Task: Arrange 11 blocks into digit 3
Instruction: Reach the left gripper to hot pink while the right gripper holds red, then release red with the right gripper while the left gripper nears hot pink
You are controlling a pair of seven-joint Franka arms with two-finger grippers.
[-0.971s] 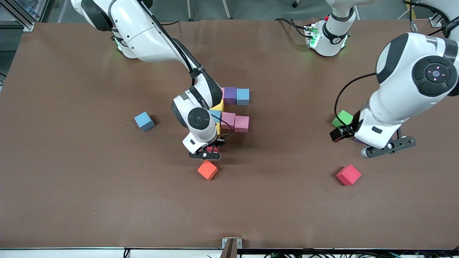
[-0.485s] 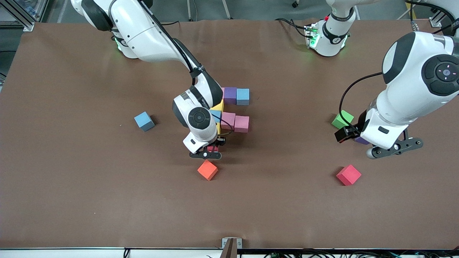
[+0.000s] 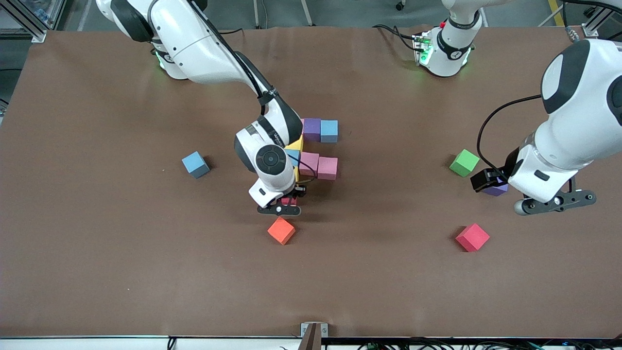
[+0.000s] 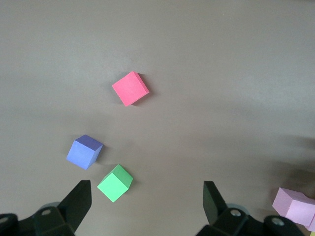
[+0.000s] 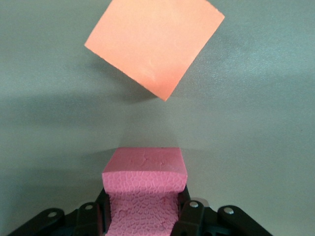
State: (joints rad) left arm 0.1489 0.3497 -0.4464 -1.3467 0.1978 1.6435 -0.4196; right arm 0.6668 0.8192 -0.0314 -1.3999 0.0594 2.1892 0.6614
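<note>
My right gripper (image 3: 279,208) is shut on a red block (image 3: 288,200) (image 5: 145,189), low over the table between the cluster and an orange cube (image 3: 281,230) (image 5: 153,44). The cluster holds a purple block (image 3: 311,129), a blue block (image 3: 329,131), two pink blocks (image 3: 318,166) and a partly hidden column of yellow (image 3: 296,144) and blue (image 3: 292,156). My left gripper (image 3: 554,203) (image 4: 146,201) hangs open and empty over the table near a green block (image 3: 464,162) (image 4: 114,183), a purple block (image 3: 495,188) (image 4: 84,152) and a red block (image 3: 472,237) (image 4: 130,88).
A loose blue block (image 3: 196,164) lies toward the right arm's end of the table. The right arm's wrist covers part of the cluster. A metal bracket (image 3: 314,330) sits at the table edge nearest the front camera.
The left arm has swung toward its own end of the table, uncovering the purple block beside the green one. The right gripper and its red block have barely moved.
</note>
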